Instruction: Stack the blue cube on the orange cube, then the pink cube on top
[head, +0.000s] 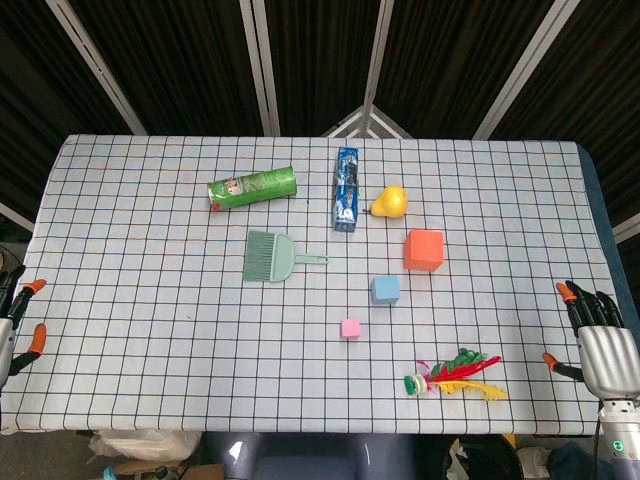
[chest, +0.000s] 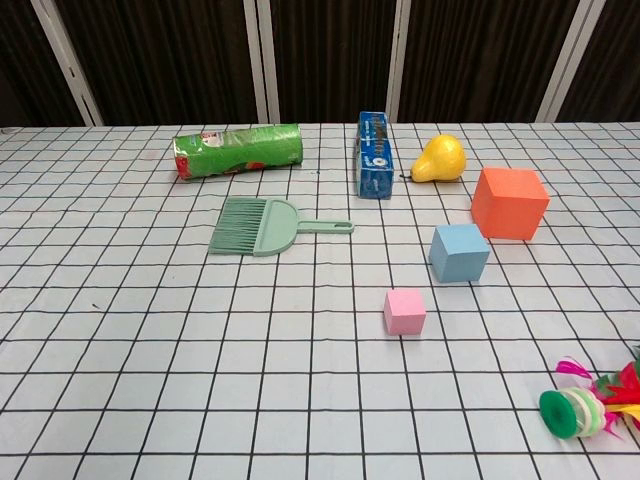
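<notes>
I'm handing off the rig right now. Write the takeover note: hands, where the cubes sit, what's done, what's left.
Left hand: at the table's left edge, holding nothing, fingers apart.
Right hand: at the right edge, also empty and open.
Orange cube, blue cube and small pink cube sit apart on the checked tablecloth, in a diagonal line right of centre.
Done: nothing stacked.
Left: blue onto orange, then pink on top.

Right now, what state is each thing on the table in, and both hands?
orange cube: on the table, nothing on it
blue cube: on the table, unstacked
pink cube: on the table, unstacked
green can: lying on its side
blue box: lying flat
left hand: open, empty
right hand: open, empty
</notes>
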